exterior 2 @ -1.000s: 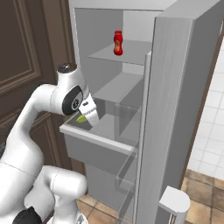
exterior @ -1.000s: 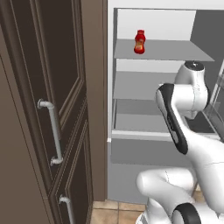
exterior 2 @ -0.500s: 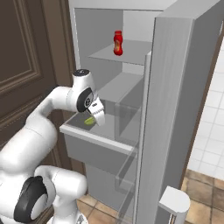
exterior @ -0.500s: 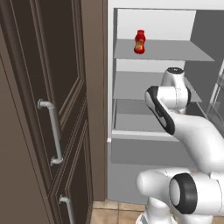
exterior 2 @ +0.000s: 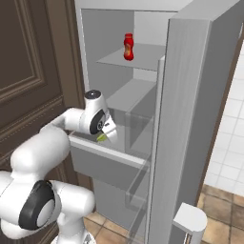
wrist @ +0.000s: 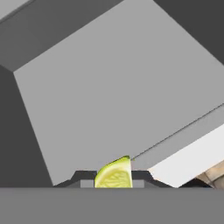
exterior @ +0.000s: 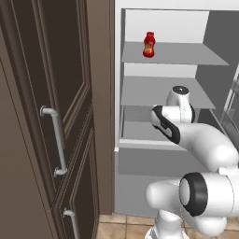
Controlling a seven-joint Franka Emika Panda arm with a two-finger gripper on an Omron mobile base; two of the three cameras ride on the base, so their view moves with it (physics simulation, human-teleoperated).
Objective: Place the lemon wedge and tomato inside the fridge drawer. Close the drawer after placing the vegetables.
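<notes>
The yellow-green lemon wedge (wrist: 114,174) hung just above the open, pale grey fridge drawer (exterior 2: 107,164), over its near edge.

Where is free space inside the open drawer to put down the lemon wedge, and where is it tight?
The hand view shows the fridge drawer floor bare and grey between its walls, beyond the lemon wedge in the gripper. It is tight at the drawer's near rim, where the hand hangs low. The upper shelf is free beside the red sauce bottle.
</notes>
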